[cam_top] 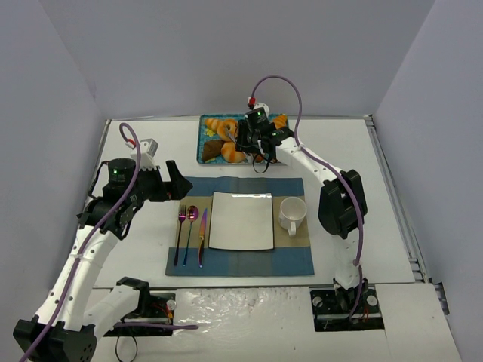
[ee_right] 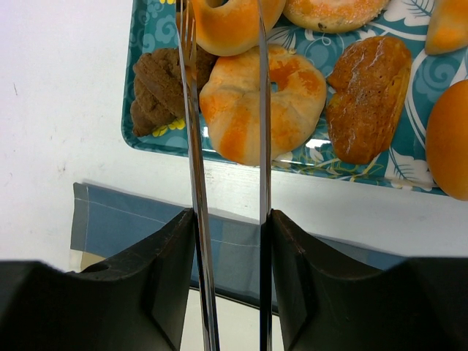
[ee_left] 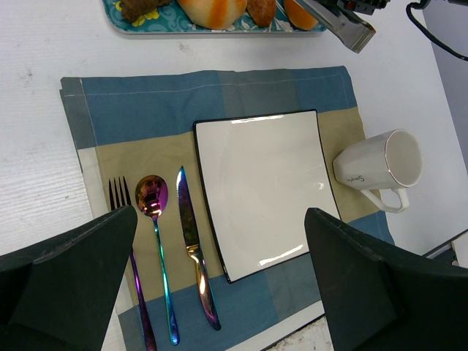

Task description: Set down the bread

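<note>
Between the right gripper (ee_right: 230, 241) fingers sits a pair of metal tongs (ee_right: 191, 146). The jaws are clamped on the handles, and the two blades keep a narrow gap with nothing in it. The blades run from the tray's near edge out over the tray (ee_right: 150, 44) and leave the wrist view at the top, so the tips can't be seen.

The relation that matters is blades vs. the glazed ring bun (ee_right: 292, 102) on the tray's near row.
- One blade crosses the seam between that bun and the dark brown piece (ee_right: 157, 88) at the tray's near corner.
- The other blade cuts across the bun's middle, so only about half the bun lies inside the gap. The rest sits outside it, toward the glossy brown pastry (ee_right: 365, 95).
- The bun is close to round, so it has no useful long axis.

Deeper into the tray, a second ring (ee_right: 227, 22) lies roughly in line with the gap. It can't be told which one is the target.

Judgement: a pick of the near bun needs the tongs opened wider or shifted toward the pastry side.

The plate (cam_top: 241, 220), the likely drop point, is just off the tray's near edge on the placemat (ee_right: 124, 219).

The left gripper (ee_left: 221, 209) is spread wide and empty, well away from the tray. The right arm is nearer.
</note>
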Controlling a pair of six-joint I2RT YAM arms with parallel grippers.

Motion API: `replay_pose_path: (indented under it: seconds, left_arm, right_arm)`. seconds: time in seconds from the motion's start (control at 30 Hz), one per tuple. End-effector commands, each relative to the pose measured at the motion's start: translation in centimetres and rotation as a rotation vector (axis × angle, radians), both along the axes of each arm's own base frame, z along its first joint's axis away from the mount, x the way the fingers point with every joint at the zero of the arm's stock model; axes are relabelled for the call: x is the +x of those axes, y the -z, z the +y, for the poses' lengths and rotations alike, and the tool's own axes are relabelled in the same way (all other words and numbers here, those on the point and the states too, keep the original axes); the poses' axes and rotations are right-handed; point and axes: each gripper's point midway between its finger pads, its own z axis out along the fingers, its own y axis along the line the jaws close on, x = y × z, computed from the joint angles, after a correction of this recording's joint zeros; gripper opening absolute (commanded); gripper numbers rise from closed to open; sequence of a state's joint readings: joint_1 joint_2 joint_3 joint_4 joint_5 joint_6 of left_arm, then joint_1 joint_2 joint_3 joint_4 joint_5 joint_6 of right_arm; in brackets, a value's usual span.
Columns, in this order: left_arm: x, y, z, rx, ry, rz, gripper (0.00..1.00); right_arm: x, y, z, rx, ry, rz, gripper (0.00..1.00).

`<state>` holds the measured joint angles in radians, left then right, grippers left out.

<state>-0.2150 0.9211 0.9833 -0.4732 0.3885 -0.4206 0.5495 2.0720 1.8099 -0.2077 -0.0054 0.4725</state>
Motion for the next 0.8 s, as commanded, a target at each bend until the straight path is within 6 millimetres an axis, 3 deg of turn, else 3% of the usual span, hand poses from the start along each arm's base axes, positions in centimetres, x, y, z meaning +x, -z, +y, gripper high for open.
replay_pose_path:
  seconds: [0.0, 0.27, 0.77]
  left_arm:
    - [0.6, -1.7, -0.4, -0.013, 0.017, -0.078, 0.97]
    - [0.6, -1.7, -0.4, -0.012, 0.017, -0.077, 0.97]
    - [0.6, -1.6, -0.4, -0.01, 0.018, -0.075, 0.97]
  right_arm:
    - [1.8, -5.4, 0.4, 0.066, 0.042, -0.137, 0.39]
    - [2.2, -6.1, -0.3, 0.06, 0.072, -0.156, 0.4]
    - [3.7, -4.7, -0.8, 0.077, 0.093, -0.129, 0.45]
